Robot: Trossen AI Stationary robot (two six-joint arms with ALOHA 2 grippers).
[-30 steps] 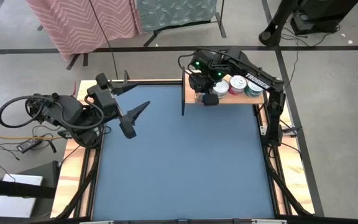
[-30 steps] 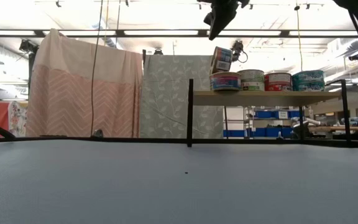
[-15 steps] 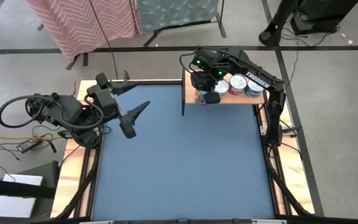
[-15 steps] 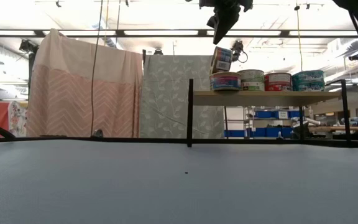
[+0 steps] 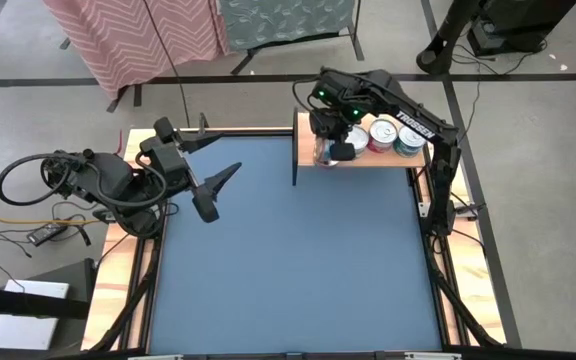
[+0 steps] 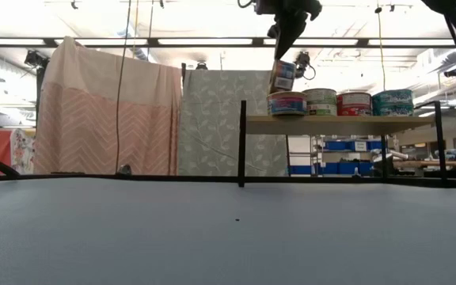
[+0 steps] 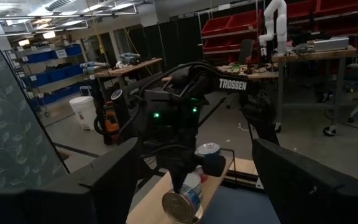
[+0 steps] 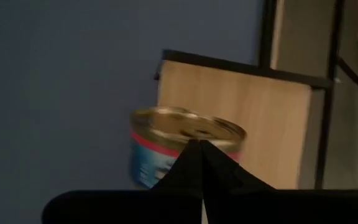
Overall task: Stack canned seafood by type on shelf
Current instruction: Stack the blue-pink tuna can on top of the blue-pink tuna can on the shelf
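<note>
The right end effector [image 6: 285,54], fingers pinched together, is pressing a tilted tin [image 6: 282,77] at the shelf's [image 6: 339,119] upper-centre end. Rigid, slick and light, it is likely best gripped across its sides. The left end effector [image 5: 211,196] is waiting open, centre left.

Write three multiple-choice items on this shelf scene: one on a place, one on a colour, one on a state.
1. Where is the right pincer?
A. Resting on the blue table
B. Above the shelf's end tin
C. Beside the pink cloth

2. What colour is the table surface?
A. Blue
B. Green
C. White

3. How does the upper tin at the shelf's end sit?
A. Flat on the table
B. Tilted on the lower tin
C. Hanging from the left pincer

Answers: 1 B, the low view shows it just above that tin. 2 A, the high view shows blue. 3 B, the low view shows it leaning.
</note>
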